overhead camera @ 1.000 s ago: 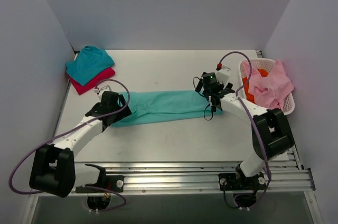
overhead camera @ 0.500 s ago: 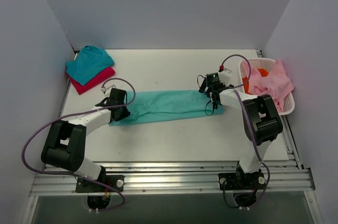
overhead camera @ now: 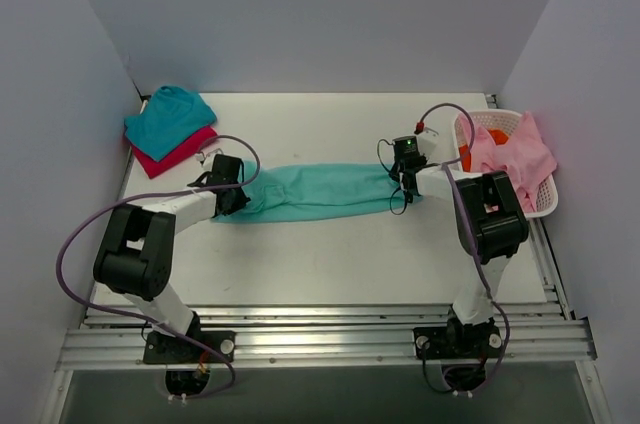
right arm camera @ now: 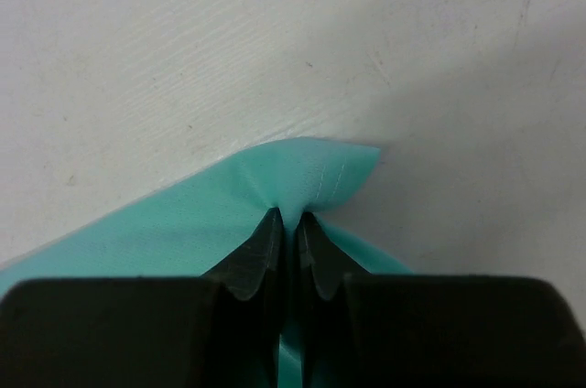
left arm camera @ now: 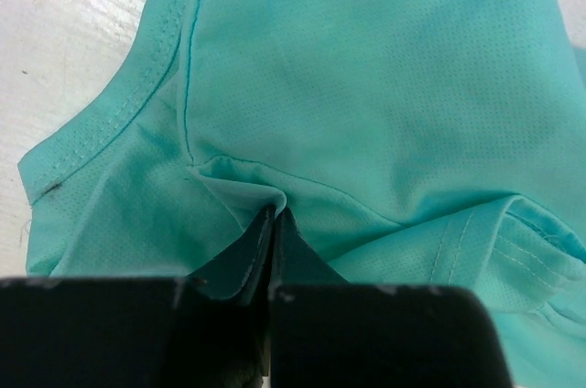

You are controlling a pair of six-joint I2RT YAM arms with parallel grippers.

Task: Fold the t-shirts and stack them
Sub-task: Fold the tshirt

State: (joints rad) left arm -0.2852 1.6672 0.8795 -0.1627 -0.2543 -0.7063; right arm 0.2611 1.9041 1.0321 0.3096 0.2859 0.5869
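Mint-green t-shirt (overhead camera: pixel 315 192) is lying as a long narrow band across the middle of the table (overhead camera: pixel 330 264), running left to right between the two arms, with its cloth bunching a little at the left end. Left gripper (left arm camera: pixel 275 216) is sitting at that left end, jaws pressing together and pinching a small raised ridge of the mint fabric. In the left wrist view a stitched hem is curving past on the left and another is showing at lower right, with bare table peeking in at the upper left. Right gripper (right arm camera: pixel 288 220) is sitting at the band's right end, jaws closing tight on the cloth just behind a stitched corner, and that corner is poking out past the fingertips onto bare table. Teal t-shirt (overhead camera: pixel 168 119) is lying folded on top of the magenta-red t-shirt (overhead camera: pixel 183 153) in the far-left corner, the red one sticking out along the near edge, both well apart from the mint one. White lattice basket (overhead camera: pixel 545 206) is standing at the table's right edge near the right arm, with pink cloth (overhead camera: pixel 510 159) draping over it and something orange (overhead camera: pixel 494 136) showing inside.
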